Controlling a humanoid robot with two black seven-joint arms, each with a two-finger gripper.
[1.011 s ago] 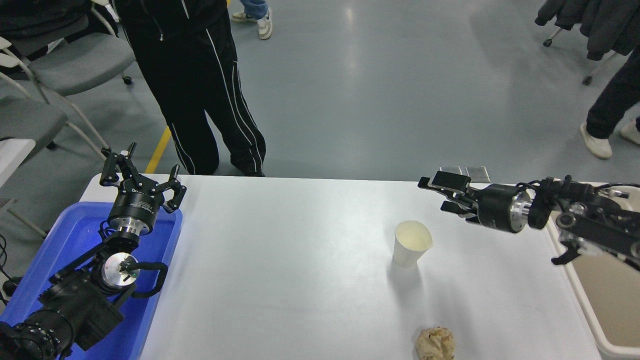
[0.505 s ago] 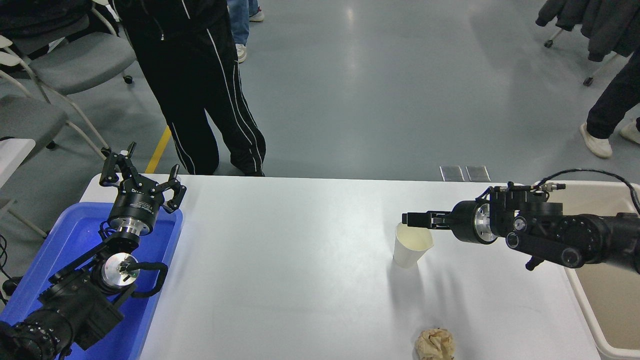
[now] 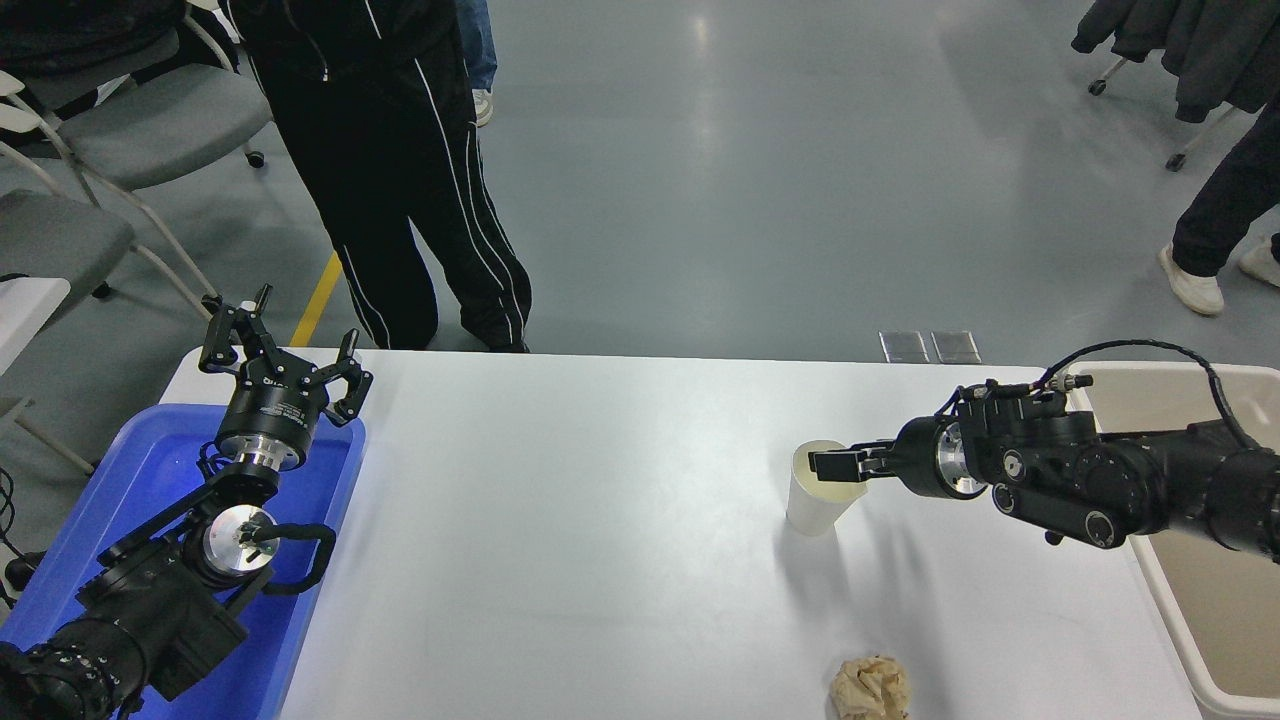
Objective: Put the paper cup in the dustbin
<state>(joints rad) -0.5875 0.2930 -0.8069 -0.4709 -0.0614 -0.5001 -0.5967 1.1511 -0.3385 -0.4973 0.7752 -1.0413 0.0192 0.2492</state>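
Observation:
The white paper cup (image 3: 812,505) stands upright on the white table (image 3: 600,520), right of centre. My right gripper (image 3: 832,464) reaches in from the right, level with the cup's rim. Its tips lie over the cup's cream mouth and it looks open. The cup is not lifted or squashed. The beige dustbin (image 3: 1232,620) stands at the table's right edge, partly behind my right arm. My left gripper (image 3: 282,352) is parked, open and empty, over the blue tray (image 3: 120,480) at the lower left.
A crumpled tan paper ball (image 3: 870,688) lies near the table's front edge, below the cup. A person in black striped trousers (image 3: 400,200) stands at the far side on the left. Grey chairs (image 3: 130,120) stand at the top left.
My right gripper has turned at the wrist and come down to the cup's rim. The cup and the left arm have not moved.

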